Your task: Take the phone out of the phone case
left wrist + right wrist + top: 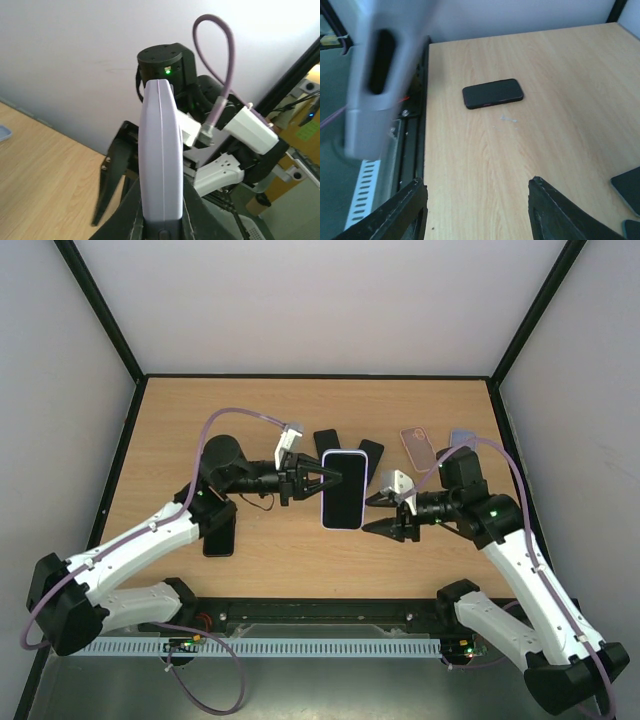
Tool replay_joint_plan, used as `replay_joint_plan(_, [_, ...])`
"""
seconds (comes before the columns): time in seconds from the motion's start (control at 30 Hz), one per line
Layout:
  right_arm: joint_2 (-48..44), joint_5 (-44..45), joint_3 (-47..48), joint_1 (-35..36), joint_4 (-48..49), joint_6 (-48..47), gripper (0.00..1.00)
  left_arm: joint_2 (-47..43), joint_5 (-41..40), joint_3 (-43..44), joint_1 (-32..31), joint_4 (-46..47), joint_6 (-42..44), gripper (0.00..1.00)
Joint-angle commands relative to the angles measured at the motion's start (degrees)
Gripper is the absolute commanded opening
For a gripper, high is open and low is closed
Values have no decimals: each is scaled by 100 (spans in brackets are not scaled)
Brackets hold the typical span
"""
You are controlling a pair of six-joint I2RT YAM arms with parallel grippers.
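Observation:
The phone in its lavender case is held above the table's middle, screen up. My left gripper is shut on its left edge. In the left wrist view the case stands edge-on between my black fingers, with a dark phone edge showing at the bottom. My right gripper is open and empty just right of the phone, not touching it. In the right wrist view the case is a blurred grey shape at the upper left, and the right gripper hangs wide open over bare wood.
A black phone lies on the table at the left, also seen in the right wrist view. Two black phones, a pink case and a bluish case lie behind. Black frame posts edge the table.

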Motion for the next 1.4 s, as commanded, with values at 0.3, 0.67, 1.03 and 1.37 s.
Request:
replay_joint_plan(0.3, [175, -724, 10, -4, 40, 409, 52, 47, -273, 200, 33, -115, 370, 3])
replay_joint_plan(0.67, [172, -289, -188, -4, 525, 668, 45, 156, 34, 243, 33, 129, 157, 3])
replay_joint_plan(1.03, [168, -111, -164, -4, 133, -100, 45, 184, 458, 277, 33, 384, -184, 3])
replay_joint_plan(1.37, [119, -116, -172, -4, 743, 807, 45, 192, 525, 249, 25, 457, -333, 3])
